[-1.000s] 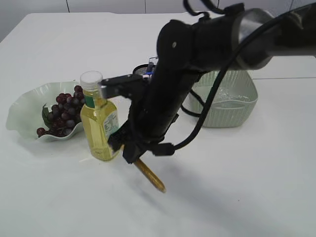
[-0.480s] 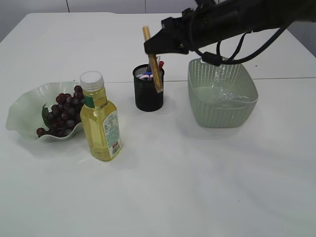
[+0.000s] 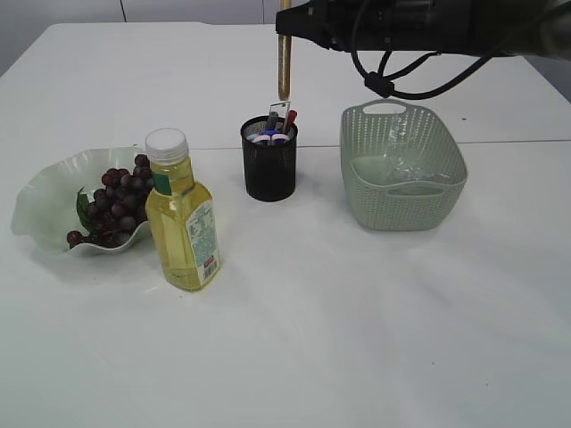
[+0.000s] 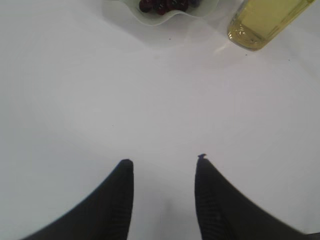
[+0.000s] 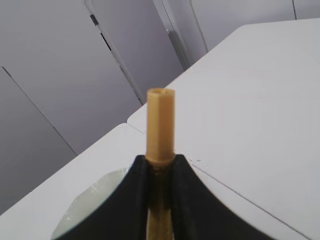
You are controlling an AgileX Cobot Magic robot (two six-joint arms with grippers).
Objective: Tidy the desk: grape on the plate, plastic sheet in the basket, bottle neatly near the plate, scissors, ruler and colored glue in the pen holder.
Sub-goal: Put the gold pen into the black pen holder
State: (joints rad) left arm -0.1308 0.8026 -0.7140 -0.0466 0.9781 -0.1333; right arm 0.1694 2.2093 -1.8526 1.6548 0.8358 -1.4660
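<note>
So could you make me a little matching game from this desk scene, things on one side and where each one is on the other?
Things:
1. grapes
2. plastic sheet
3. gold glue stick
4. bottle

Places:
A. standing upright on the table beside the plate
B. held in the right gripper, hanging above the pen holder
C. lying in the green basket
D. on the pale green plate

Pairs: 1-D, 2-C, 3-B, 4-A
</note>
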